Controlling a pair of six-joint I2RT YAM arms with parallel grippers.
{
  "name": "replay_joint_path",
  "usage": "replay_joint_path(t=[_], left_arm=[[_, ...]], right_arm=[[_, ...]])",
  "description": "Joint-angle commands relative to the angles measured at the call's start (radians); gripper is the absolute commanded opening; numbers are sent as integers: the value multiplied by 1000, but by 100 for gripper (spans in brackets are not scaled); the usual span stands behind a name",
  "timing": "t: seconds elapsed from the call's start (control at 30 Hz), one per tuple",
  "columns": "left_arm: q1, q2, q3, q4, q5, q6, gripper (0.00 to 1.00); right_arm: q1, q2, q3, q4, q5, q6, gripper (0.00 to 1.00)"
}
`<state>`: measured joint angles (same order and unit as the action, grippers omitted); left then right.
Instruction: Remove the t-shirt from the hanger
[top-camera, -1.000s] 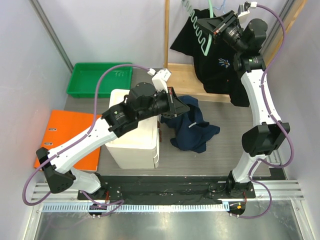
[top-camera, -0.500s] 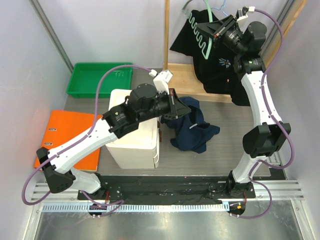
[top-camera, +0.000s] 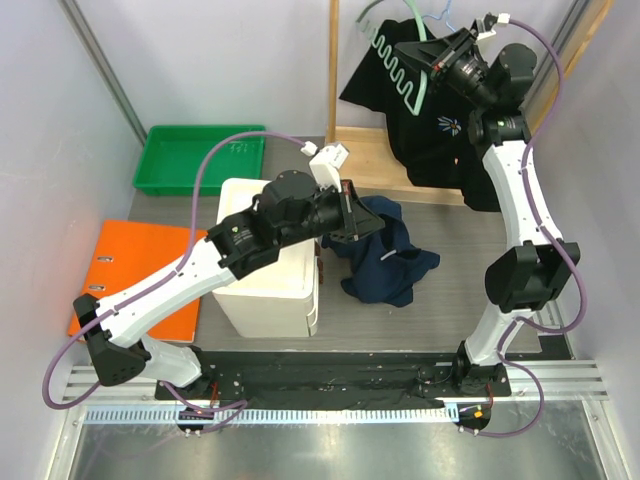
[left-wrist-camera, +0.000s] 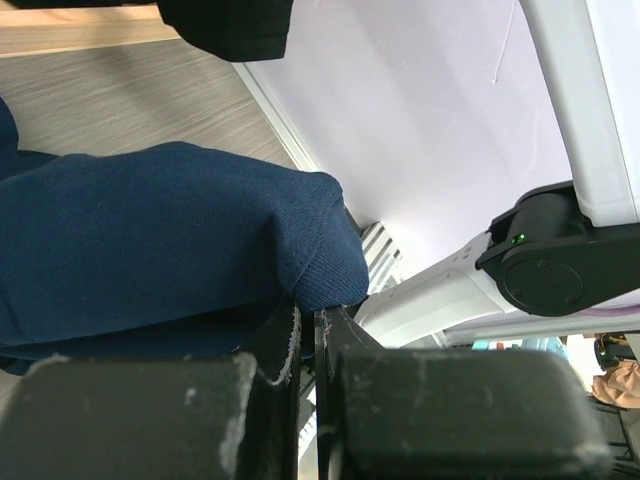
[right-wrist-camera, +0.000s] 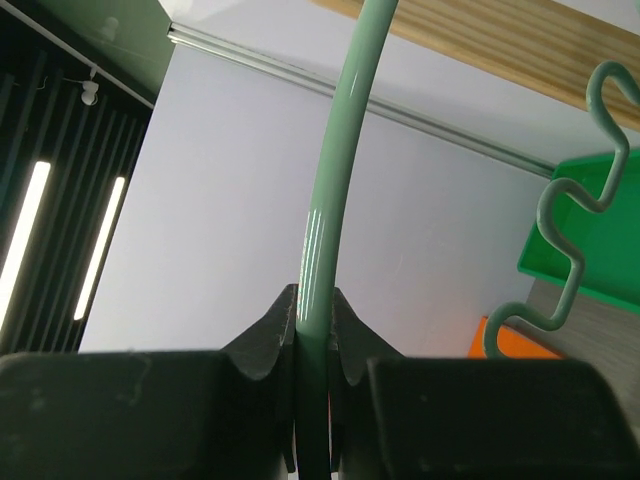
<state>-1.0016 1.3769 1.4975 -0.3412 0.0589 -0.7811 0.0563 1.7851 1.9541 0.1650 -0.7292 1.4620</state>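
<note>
**Two closed grips, well apart**

The pale green wavy plastic hanger (top-camera: 392, 62) is clamped at its rod by the right gripper (right-wrist-camera: 313, 300) and held high and bare, well apart from the cloth. The crumpled navy blue cotton t-shirt (top-camera: 385, 262) hangs above the table (top-camera: 400, 320) beside the white box (top-camera: 265, 270), one fold pinched by the left gripper (left-wrist-camera: 307, 322). Removal is judged complete. Open table is left beyond the shirt's right edge, and a black garment (top-camera: 440, 150) hangs close behind the hanger.

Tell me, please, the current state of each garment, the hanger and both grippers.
navy t-shirt: off the hanger, hanging bunched from the left gripper
green hanger: bare, held aloft
left gripper: shut on the navy t-shirt
right gripper: shut on the green hanger
black garment: hanging at the back
</note>
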Motion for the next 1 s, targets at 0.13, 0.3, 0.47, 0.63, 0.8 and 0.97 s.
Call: replay_joint_path(t=[0.13,0.3,0.47,0.63,0.8,0.97], left_arm=[[-19,-12,44,42,7,5,0],[-25,-9,52,41,9,9,0],[-25,-27,52,31,-7,29,0],[-25,-35,76,-1,-39,59,0],[-26,-26,125,-7,-85,88,0],[-23,17,245,-2,-99,108,0]], right_arm=[[-6,19,42,73,-35,23,1],[-9,-3,-19,50,-44,-56,13],[-7,-197,-205,-102,28,-290,60],[-3,-415,-392,-373,165,-596,100],[-1,-627,-535,-591,230,-808,100],[0,-878,-803,-621,218,-945,100]])
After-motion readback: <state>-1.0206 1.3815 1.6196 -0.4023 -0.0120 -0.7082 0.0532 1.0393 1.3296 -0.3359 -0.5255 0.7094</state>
